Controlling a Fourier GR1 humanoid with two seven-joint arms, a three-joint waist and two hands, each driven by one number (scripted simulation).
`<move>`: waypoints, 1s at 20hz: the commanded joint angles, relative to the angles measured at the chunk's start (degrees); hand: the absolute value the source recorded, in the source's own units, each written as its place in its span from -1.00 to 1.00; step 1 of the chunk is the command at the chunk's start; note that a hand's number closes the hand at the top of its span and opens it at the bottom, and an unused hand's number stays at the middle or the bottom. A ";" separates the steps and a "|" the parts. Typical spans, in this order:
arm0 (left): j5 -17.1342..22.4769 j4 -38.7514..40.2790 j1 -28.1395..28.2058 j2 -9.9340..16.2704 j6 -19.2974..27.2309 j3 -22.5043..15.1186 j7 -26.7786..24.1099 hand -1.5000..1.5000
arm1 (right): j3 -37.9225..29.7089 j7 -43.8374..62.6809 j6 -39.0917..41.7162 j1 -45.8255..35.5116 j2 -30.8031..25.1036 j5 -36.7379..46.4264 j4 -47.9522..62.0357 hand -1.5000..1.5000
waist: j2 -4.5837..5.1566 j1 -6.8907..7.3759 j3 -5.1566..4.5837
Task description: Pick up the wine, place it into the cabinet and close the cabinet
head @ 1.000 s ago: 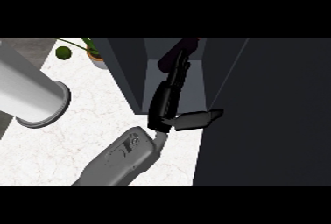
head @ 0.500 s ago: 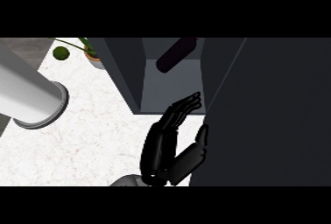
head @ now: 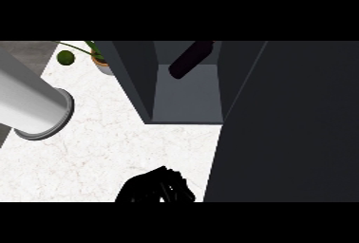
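While the cabinet door point(head: 288, 123) stands open, a dark slab filling the view from 1 to 5 o'clock, the cabinet point(head: 186, 97) shows its grey floor at 12 o'clock. The marble counter point(head: 105, 147) spreads from 7 to 10 o'clock. A pale grey cylinder stands on it at 9 o'clock. At 6 o'clock a black hand point(head: 155, 187) sits at the lower edge just beside the door, fingers bunched and holding nothing; which hand it is cannot be told. The wine point(head: 191, 59) leans tilted inside the cabinet at 12 o'clock. A potted plant point(head: 95, 57) stands at 11 o'clock, a green ball point(head: 66, 58) beside it.
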 commanded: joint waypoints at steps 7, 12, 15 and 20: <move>6.27 -11.23 13.57 16.37 -13.42 6.29 -5.27 1.00 | 8.90 -0.06 3.37 1.02 4.49 -8.33 -3.17 1.00 | 0.09 0.56 -0.06; 12.02 -13.54 17.06 20.63 -18.92 14.75 -8.59 1.00 | 20.92 2.04 0.64 -0.71 10.83 -3.79 -2.61 1.00 | -0.06 0.62 -0.16; 15.53 -13.81 23.12 26.49 -24.88 20.80 -11.64 1.00 | 23.71 6.17 -2.40 -4.95 12.88 -0.30 -0.67 1.00 | -0.37 0.80 -0.24; 24.28 -15.03 29.42 33.57 -33.94 33.34 -13.02 1.00 | 25.12 3.24 -0.33 -11.54 13.71 -0.72 8.09 1.00 | -0.07 1.63 -0.16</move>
